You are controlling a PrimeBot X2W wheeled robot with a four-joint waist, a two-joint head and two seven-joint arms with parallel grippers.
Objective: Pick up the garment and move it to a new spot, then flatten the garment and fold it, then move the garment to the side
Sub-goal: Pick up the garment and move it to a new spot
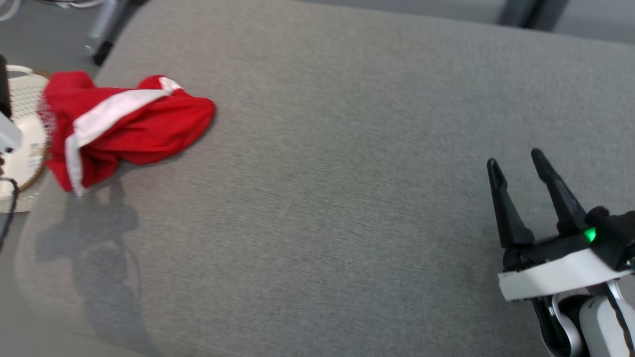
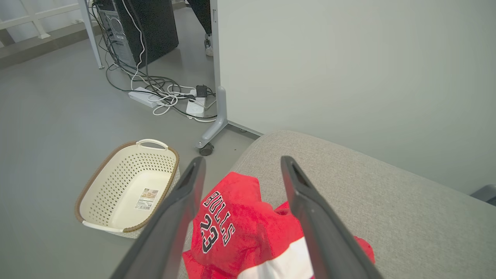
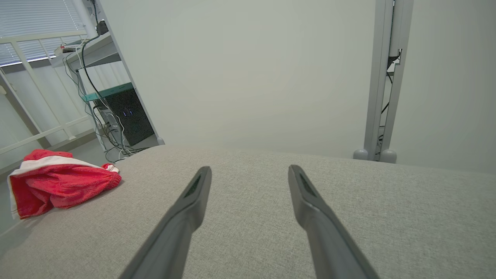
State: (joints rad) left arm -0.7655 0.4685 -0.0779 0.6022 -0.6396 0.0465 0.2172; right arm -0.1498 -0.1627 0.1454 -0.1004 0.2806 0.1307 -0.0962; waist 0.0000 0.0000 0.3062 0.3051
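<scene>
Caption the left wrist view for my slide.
Left gripper, jaws open, aimed at crumpled red jersey on cushion; basket on floor.

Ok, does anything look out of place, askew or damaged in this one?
Only the red garment: it lies crumpled in a heap at the left end of the grey cushion, its edge seeming to lap over the side towards the basket on the floor. Nothing looks spilled or damaged.

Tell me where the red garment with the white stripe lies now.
In the head view the crumpled red garment lies at the left end of the grey fabric cushion, near the cream perforated basket on the floor.
</scene>
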